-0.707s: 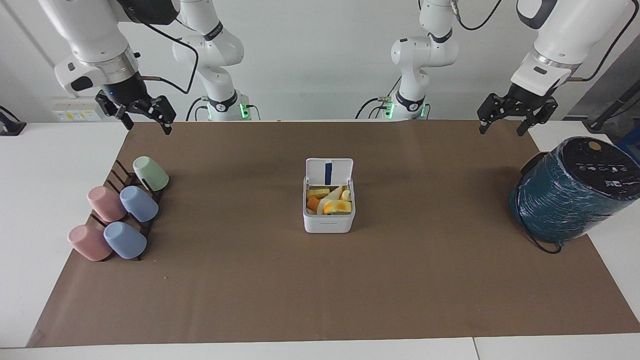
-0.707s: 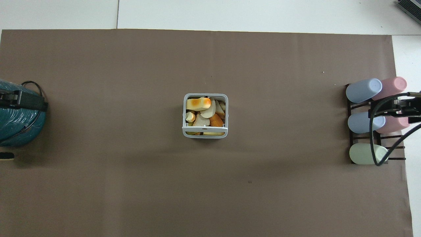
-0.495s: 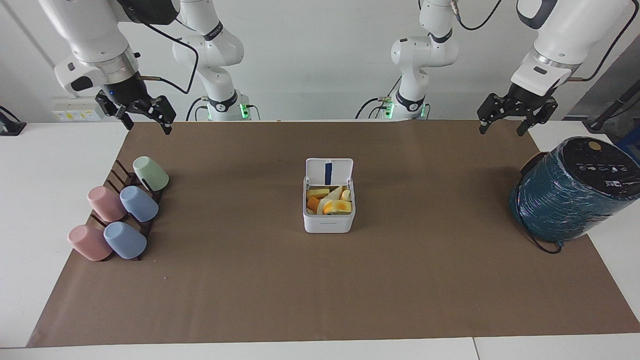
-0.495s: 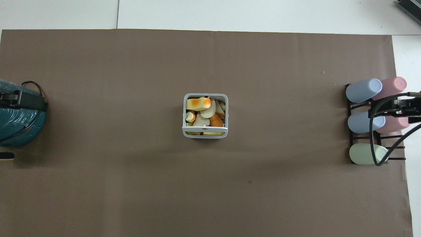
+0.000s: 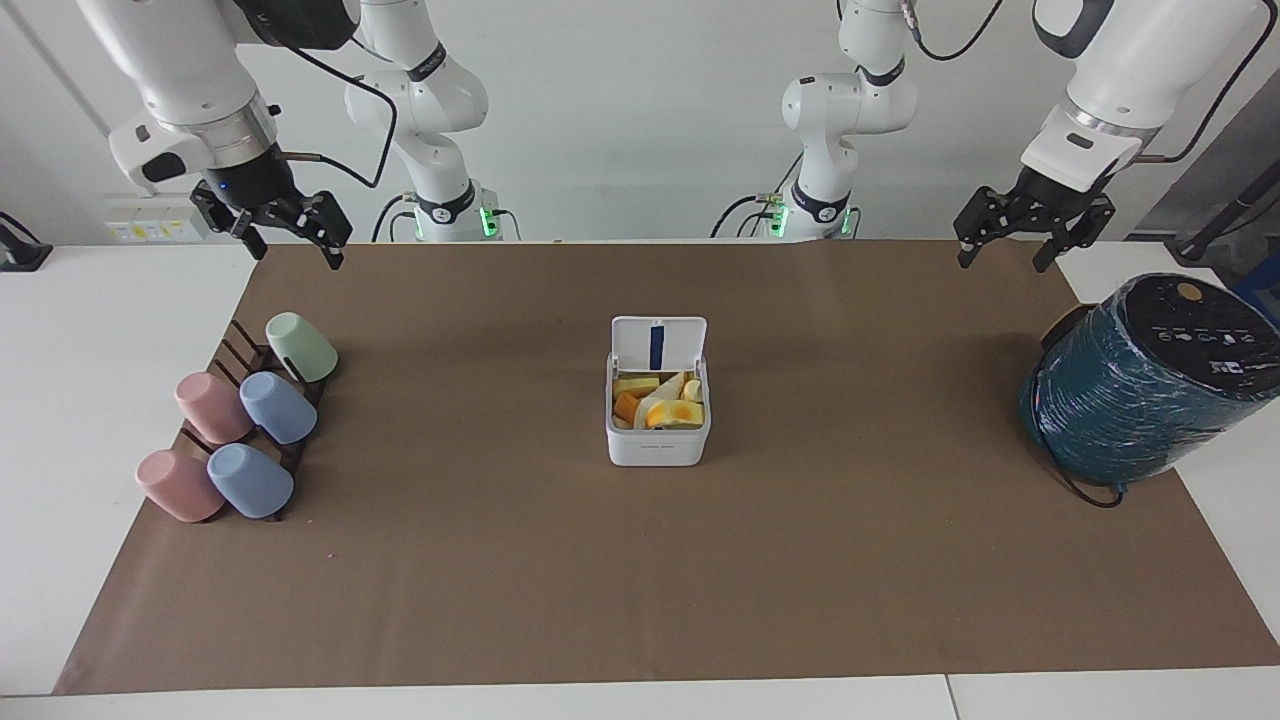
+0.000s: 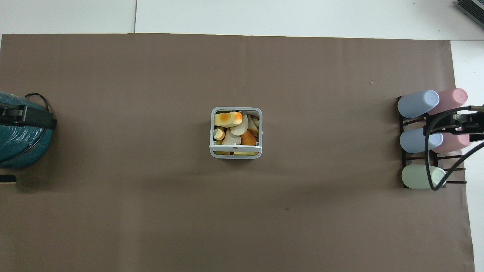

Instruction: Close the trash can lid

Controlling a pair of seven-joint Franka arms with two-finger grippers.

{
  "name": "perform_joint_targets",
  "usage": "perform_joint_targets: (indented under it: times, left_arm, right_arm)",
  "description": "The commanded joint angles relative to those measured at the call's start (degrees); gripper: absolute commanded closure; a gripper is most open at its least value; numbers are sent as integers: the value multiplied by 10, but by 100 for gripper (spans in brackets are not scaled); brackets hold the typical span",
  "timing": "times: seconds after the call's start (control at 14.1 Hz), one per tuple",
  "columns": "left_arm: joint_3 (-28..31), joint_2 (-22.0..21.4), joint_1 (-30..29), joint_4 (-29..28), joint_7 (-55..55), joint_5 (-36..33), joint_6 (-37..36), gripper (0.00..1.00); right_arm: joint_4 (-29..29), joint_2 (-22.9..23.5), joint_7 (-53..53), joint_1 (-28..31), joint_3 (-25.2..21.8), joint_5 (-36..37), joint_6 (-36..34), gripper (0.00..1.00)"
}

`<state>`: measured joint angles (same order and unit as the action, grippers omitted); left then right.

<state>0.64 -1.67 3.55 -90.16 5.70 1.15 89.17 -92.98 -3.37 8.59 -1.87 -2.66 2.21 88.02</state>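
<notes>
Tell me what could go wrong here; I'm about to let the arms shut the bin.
The trash can is heaped with food scraps up to its rim, so the upright lid may jam on them. A hard push could slide the light bin on the paper. The right gripper hangs over the cup rack, the left gripper near the teal cylinder; careless swings might clip either.

white table (image 5: 60, 400), brown mat (image 5: 500, 560), likely paper

trash can (image 5: 657, 447) white | lid (image 5: 658, 343) blue strip | mat (image 5: 800, 560) brown

Lettering on the trash can (image 5: 658, 450) front is too faint to read.
</notes>
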Motion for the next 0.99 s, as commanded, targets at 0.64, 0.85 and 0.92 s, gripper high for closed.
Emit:
perform_joint_targets:
  times: [0.64, 0.85, 0.92]
  left_arm:
    - [0, -61, 174, -143, -101, 8, 148, 0]
    - [-1, -61, 232, -168, -146, 8, 187, 0]
    - [-2, -61, 247, -173, -167, 8, 199, 0]
  right_arm:
    - [-1, -5, -10, 9, 6, -10, 2, 0]
    - [-1, -5, -11, 9, 6, -10, 2, 0]
    - [-1, -5, -10, 9, 6, -10, 2, 0]
